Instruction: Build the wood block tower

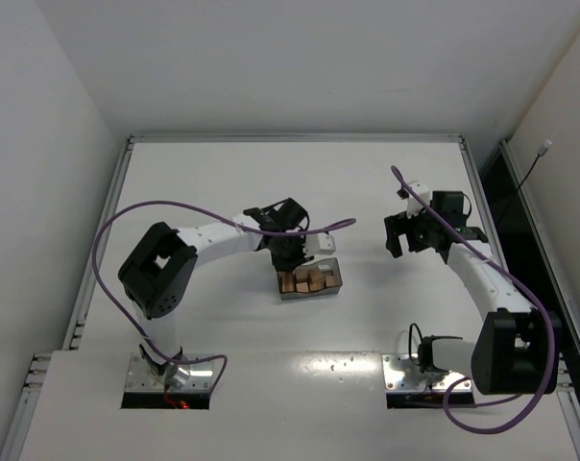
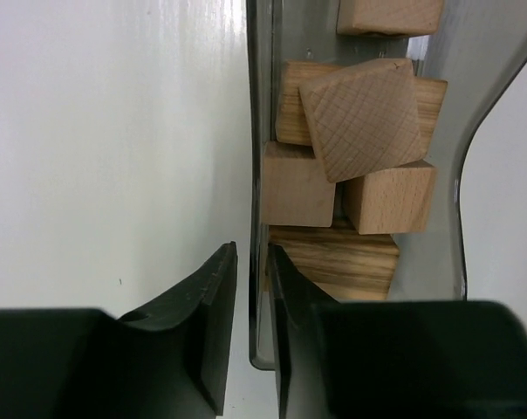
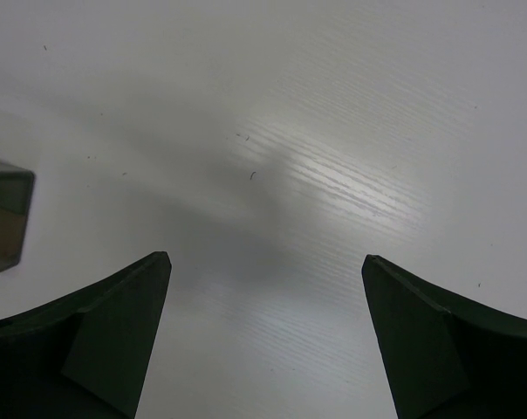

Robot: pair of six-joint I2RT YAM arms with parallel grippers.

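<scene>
Mid-table, grey tray [image 2: 473,52] | wood blocks [image 2: 368,118]: plain tan cubes, grainy, jumbled | L gripper [image 2: 251,253] slightly open astride tray wall | R gripper [image 3: 265,258] jaws spread

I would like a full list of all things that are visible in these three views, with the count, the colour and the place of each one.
wood blocks: at least six visible, light tan, piled loosely inside the tray
tray: one, grey translucent, middle of the table
table: one, white, under everything
cables: two, purple, one looping along each arm
left arm: one, white and black, reaching to the tray
right arm: one, white and black, right of the tray
left end effector: one, black, slightly open around the tray's wall
right end effector: one, black, open above the table
</scene>
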